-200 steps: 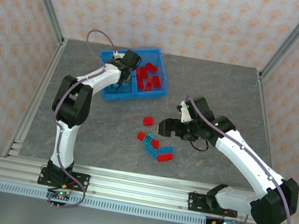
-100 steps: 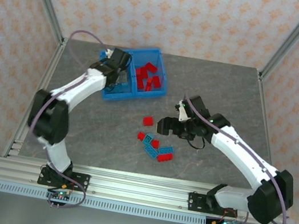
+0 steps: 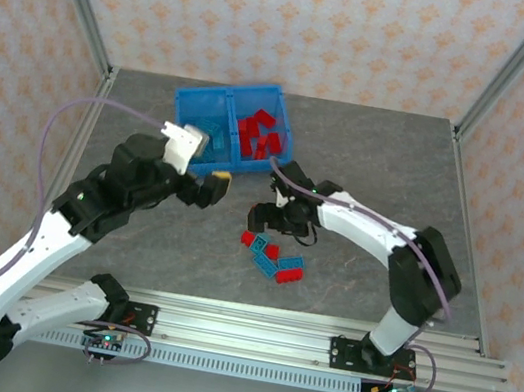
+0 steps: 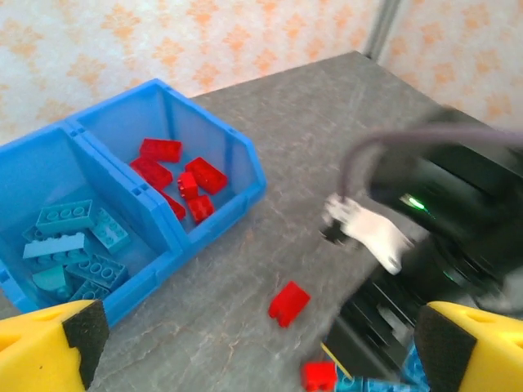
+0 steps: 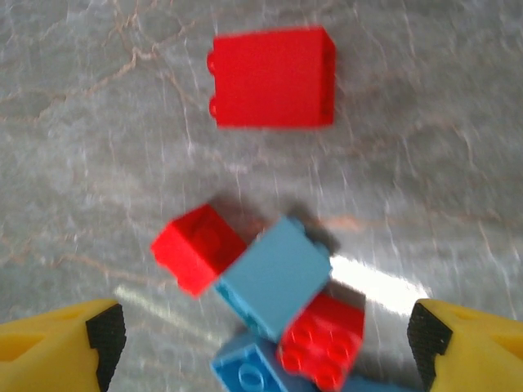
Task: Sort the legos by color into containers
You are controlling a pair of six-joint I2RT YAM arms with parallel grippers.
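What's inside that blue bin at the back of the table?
The blue bin has two compartments: the left one holds teal bricks, the right one red bricks. The teal bricks lie piled, so anything beneath them is covered.

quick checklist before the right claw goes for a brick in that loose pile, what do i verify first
1. Right claw open and above the pile: ok.
2. Left claw open and empty: ok.
3. Target free to grip on its own: not ok. The red brick touches the teal brick.
4. Lone red brick lies apart from the pile, likely an easier pick: ok.
5. Bin holds teal bricks and red bricks unmixed: ok.
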